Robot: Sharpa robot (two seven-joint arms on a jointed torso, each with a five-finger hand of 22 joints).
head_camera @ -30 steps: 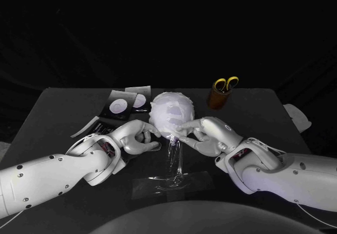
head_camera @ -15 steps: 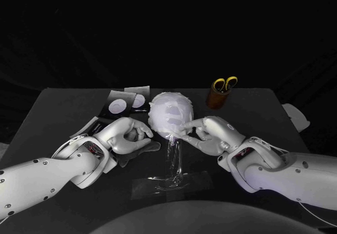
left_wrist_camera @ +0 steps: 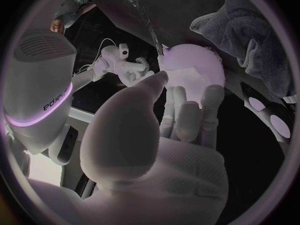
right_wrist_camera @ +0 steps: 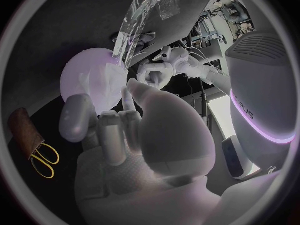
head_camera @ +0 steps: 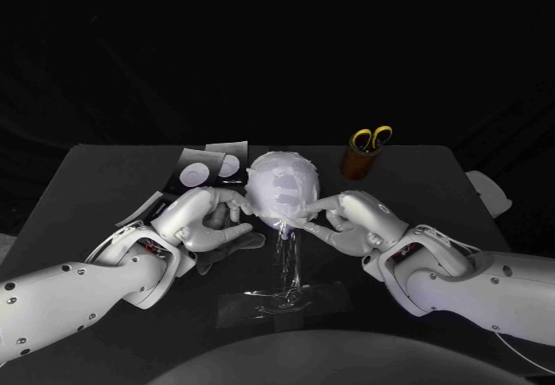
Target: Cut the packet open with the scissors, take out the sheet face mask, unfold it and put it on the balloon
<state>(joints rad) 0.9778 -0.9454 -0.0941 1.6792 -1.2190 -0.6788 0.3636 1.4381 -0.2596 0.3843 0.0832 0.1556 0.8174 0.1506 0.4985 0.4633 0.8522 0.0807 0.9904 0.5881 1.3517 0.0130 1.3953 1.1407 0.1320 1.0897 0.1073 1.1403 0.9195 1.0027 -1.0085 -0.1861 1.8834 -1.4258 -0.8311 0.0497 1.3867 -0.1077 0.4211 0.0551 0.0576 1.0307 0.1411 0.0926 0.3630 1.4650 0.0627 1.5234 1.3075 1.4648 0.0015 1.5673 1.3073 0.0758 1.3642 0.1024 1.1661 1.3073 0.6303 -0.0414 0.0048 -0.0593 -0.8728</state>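
The left robot hand (head_camera: 214, 222) and right robot hand (head_camera: 343, 220) flank the balloon (head_camera: 281, 163), fingertips at its lower sides. The sheet face mask (head_camera: 289, 192) lies draped over the balloon's front, so this looks like the final step: smoothing it on. The left robot hand's fingers are loosely apart, touching the mask and gripping nothing. Whether the right one pinches the mask's edge, I cannot tell. Next probably calls for light, even strokes. The scissors (head_camera: 371, 138) stand to the right of the balloon.
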